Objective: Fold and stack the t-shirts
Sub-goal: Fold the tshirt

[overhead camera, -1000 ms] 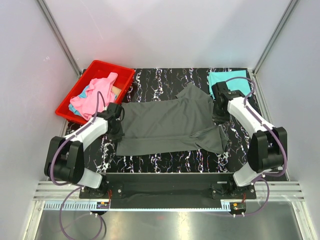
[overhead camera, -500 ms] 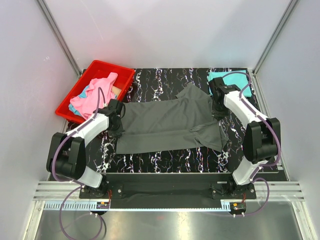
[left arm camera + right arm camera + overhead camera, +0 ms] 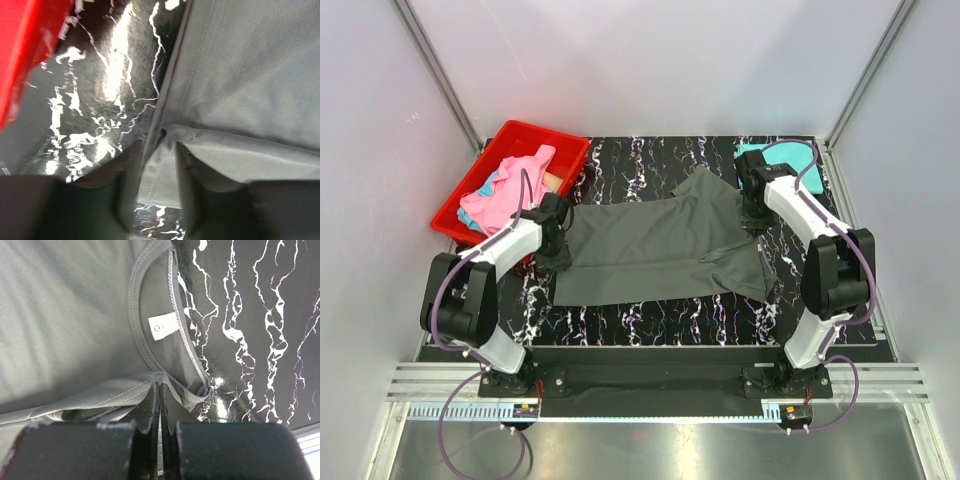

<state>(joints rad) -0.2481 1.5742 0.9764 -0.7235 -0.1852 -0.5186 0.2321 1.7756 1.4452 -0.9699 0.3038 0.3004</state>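
Observation:
A dark charcoal grey t-shirt lies spread across the middle of the table, hem to the left and collar to the right. My left gripper is at its left edge, and in the left wrist view the jaws are opening around the grey hem, which rises slightly. My right gripper is at the shirt's right end. In the right wrist view its jaws are shut on the seam beside the collar and white label. A folded teal t-shirt lies at the far right, mostly behind the right arm.
A red plastic bin stands at the far left with a pink shirt and some light blue cloth inside; its wall shows in the left wrist view. The tabletop is black marble pattern. Grey walls enclose the table.
Both grippers have moved a little toward the far side, drawing the grey shirt's ends with them. The shirt's near edge has shifted slightly away from the table's front.

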